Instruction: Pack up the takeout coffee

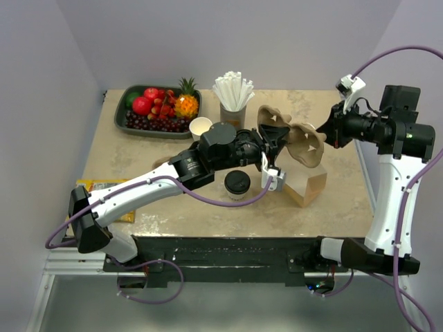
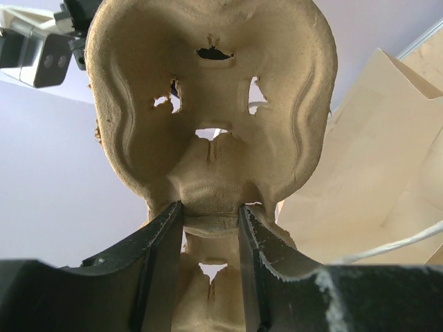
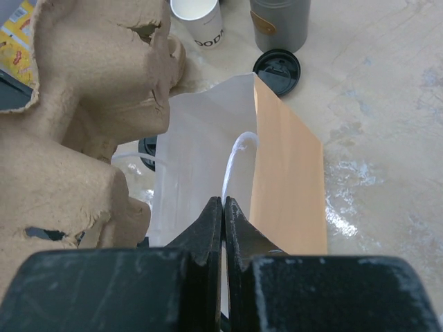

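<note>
Centre frame, top view: left gripper (image 1: 267,151). Jaws part-spread, clamped on the neck of a brown moulded-pulp two-cup carrier (image 1: 294,135). Carrier held off the table, tilted, no cup in it.

Right of carrier: right gripper (image 3: 223,206). Fingers pressed together, the bag's white handle pinched between them. Sits just beside carrier's right edge.

Lower centre-right: brown paper bag w/ white lining (image 1: 311,188). Upright, mouth open, no contents seen.

Lower centre: small white paper cup w/ round black lid, i.e. the takeout coffee (image 1: 237,184). Stands on beige table (image 1: 208,218), just left of bag, below left wrist. Not in carrier, not in bag.

Status (est.): early. Carrier in hand but not placed; cup not loaded. Prob. left: seat carrier in bag, cup into a pocket; order unclear.

Others:
- lidless white paper cup (image 1: 201,126)
- grey cup of white straws (image 1: 233,111)
- loose black lid (image 3: 277,69), flat on table by the grey cup
- dark tray of fruit (image 1: 122,116), upper left
- yellow packet (image 1: 97,184), left edge

Obstructions: left arm passes close by the coffee; straws & open cup near the reach path.
</note>
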You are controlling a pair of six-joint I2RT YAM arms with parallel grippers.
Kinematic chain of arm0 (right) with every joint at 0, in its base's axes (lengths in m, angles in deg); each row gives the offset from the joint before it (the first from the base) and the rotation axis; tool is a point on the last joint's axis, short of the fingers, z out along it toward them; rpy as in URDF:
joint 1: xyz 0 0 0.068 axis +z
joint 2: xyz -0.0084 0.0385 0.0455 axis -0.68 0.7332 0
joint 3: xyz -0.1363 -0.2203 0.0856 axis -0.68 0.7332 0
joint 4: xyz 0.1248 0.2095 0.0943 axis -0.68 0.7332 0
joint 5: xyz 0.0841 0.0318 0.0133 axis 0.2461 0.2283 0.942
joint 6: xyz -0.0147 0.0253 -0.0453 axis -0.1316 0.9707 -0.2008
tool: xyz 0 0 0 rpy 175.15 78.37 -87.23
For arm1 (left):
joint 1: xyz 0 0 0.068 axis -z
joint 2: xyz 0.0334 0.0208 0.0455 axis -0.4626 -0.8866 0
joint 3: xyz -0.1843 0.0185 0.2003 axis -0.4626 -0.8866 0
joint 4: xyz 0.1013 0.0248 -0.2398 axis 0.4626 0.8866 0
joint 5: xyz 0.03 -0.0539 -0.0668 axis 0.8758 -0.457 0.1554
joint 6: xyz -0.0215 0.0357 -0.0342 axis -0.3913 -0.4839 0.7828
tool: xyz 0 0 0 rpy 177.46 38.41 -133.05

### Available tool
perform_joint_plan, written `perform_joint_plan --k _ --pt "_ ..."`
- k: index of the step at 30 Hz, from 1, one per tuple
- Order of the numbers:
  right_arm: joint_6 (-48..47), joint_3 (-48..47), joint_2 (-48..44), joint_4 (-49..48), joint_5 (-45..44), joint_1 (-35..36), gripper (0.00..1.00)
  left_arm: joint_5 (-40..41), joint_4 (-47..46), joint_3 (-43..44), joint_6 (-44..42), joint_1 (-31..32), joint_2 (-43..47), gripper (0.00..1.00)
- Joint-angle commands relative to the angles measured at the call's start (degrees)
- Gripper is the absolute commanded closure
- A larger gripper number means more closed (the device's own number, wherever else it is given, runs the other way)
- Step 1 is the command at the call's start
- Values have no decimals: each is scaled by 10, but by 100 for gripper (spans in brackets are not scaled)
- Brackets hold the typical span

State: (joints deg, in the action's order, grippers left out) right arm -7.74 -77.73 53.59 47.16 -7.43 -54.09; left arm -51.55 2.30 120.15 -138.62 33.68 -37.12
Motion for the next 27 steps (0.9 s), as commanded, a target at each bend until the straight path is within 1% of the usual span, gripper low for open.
perform_joint_plan --k 1,6,11,17,22,27 --pt "9 -25 3 -9 21 2 100 -43 -33 5 -15 -2 5 100" --pt "6 -23 3 -14 23 2 100 -67 40 12 -14 -2 0 100" --pt "-6 -29 6 -7 32 1 100 -71 52 -4 -20 -1 -4 100" --pt "-19 -34 3 3 44 2 100 -66 60 4 -8 -1 -21 100" --pt "-23 -33 -1 7 59 2 100 -61 109 19 -14 -1 -40 100" --pt "-33 -28 -4 12 57 2 100 -73 157 43 -10 1 -51 100"
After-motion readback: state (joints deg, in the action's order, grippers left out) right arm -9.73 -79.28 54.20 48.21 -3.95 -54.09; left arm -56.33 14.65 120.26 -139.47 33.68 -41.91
